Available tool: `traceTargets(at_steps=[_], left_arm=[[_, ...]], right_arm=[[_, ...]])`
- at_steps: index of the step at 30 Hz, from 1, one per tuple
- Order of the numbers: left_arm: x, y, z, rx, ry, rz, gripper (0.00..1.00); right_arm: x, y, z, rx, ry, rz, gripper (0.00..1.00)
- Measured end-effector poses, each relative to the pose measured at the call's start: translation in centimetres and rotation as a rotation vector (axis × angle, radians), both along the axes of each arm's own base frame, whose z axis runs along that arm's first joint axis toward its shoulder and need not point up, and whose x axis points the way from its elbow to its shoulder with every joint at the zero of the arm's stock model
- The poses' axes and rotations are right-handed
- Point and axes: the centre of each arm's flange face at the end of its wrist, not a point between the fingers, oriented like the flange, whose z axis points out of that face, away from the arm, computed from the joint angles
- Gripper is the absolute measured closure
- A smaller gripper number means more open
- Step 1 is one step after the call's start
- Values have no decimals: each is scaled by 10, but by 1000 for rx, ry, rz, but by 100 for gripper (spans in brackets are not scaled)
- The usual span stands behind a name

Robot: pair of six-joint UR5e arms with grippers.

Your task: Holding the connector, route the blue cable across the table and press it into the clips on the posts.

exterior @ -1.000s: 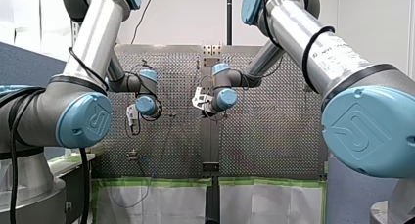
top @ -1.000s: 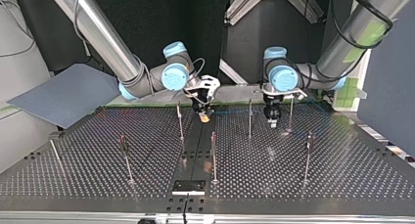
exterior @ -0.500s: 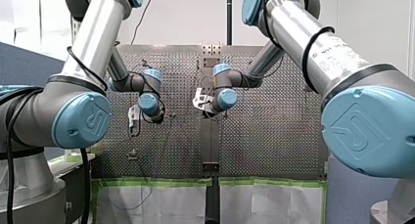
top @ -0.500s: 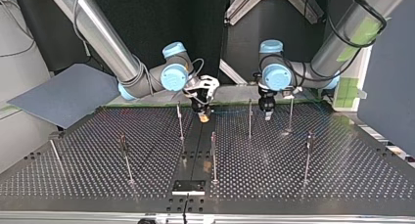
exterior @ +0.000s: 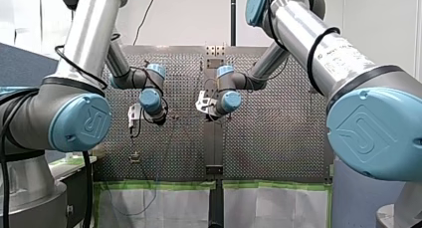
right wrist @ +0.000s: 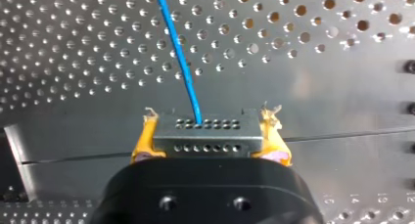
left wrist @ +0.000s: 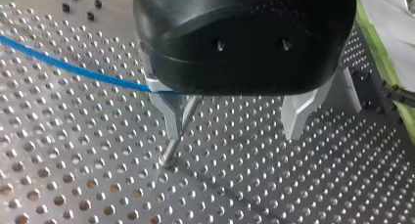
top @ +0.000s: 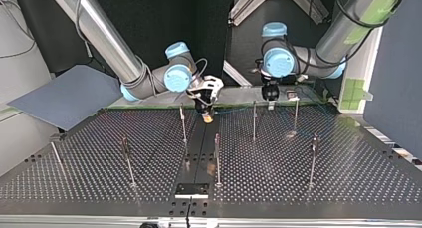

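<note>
Over perforated table (top: 298, 178), right gripper (right wrist: 209, 127) clamps connector (right wrist: 205, 138)

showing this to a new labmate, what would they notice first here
Most likely the blue cable, bright against the perforated metal table. It runs from a grey connector clamped between the yellow pads of my right gripper. Next, my left gripper hangs open over the table, the cable passing by one finger beside a thin post.
</note>
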Motion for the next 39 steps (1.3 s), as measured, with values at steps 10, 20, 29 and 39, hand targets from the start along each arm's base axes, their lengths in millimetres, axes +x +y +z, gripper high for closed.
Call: traceTargets(at_steps=[10, 20, 29, 39], left_arm=[[-33, -18, 26, -8, -20, -49, 0], [-51, -42, 51, -31, -77, -115, 0], [-52, -61, 30, -29, -80, -147, 0], [-32, -84, 14, -55, -105, -165, 0]], right_arm=[[-7, 0, -10, 17, 15, -5, 100], [-10, -2, -11, 18, 19, -9, 100], [-15, -8, -11, 17, 18, -19, 100], [-15, -8, -11, 18, 17, -10, 100]])
